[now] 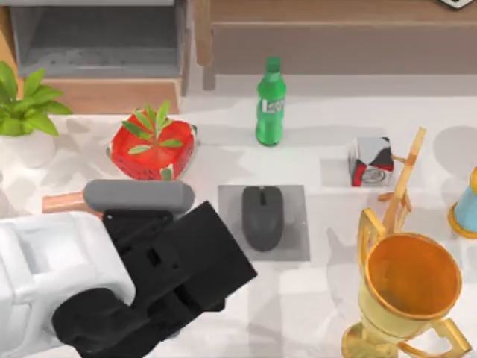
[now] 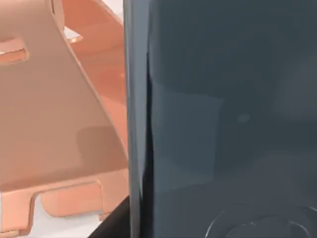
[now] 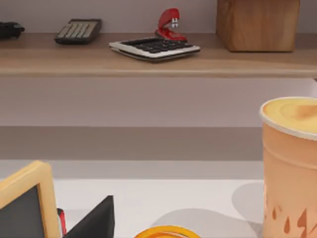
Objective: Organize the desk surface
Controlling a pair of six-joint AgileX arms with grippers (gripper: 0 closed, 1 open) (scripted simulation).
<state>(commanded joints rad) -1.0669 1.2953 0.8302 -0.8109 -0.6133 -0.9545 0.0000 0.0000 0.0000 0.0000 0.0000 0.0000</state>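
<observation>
White worktop point(image 1: 313, 298) is spreading under everything, mouse point(image 1: 262, 216) sitting mid-mat point(image 1: 294, 224). Left end effector point(image 1: 138, 212) is holding a grey phone point(image 1: 139, 196).

White desk surface point(image 1: 313, 298), flat, matte, many objects scattered

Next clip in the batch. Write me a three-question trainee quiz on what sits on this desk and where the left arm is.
1. True or false: the computer mouse lies on the grey mat.
2. Which thing stands nearest the top view's lower right corner? A) green bottle B) gold trophy C) red strawberry-patterned pot
3. Fill in: the left arm is over the desk surface at the top view's lower ____ side.

Key: 1 true; 2 B; 3 left.
</observation>
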